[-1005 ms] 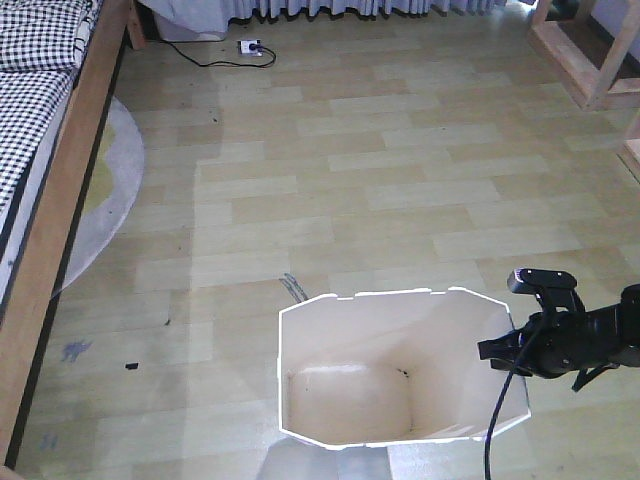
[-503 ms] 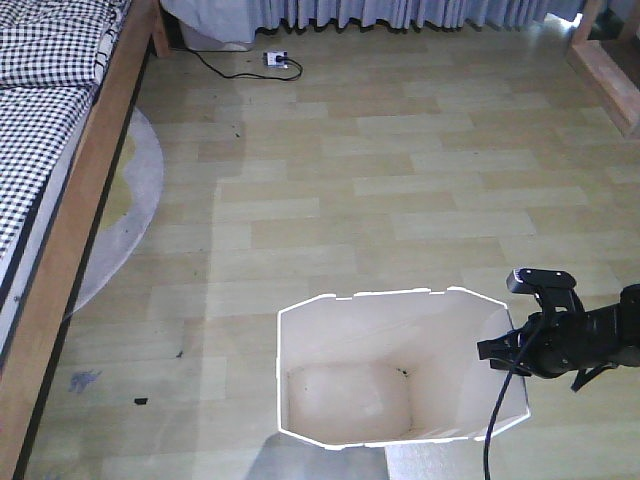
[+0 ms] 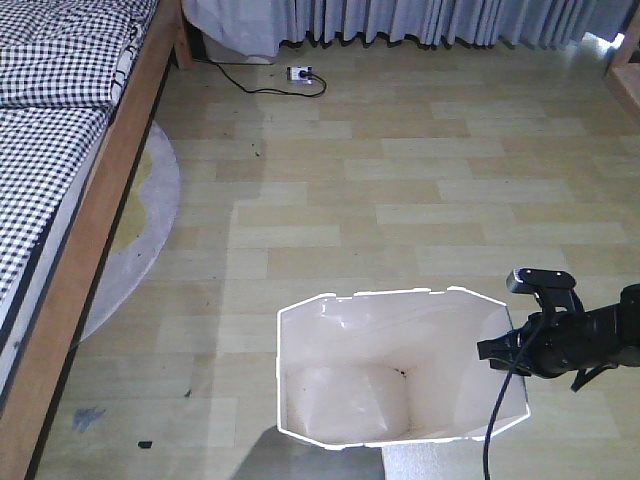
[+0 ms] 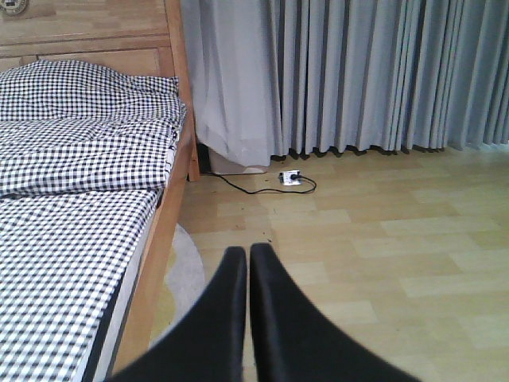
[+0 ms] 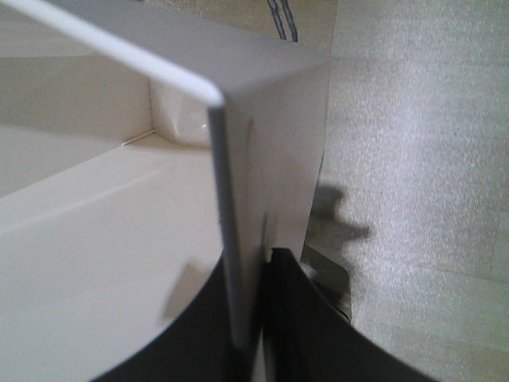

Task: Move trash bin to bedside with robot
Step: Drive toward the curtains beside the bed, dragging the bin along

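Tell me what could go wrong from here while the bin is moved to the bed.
1. The right gripper pinches only one thin wall of the trash bin, so the wall may flex or slip out.
2. The round rug beside the bed could catch the bin's base.
3. The power strip and its cable near the bed's end could snag it.

Right arm (image 3: 600,340): black, jointed, matte housings. A small black box-shaped module (image 3: 543,279) is mounted on top. A black cable (image 3: 490,430) is attached beneath.
Left gripper (image 4: 247,253): two smooth black fingers, broad at the root, tapered to rounded tips.
Right gripper (image 5: 258,274): black, smooth fingers, only partly seen.
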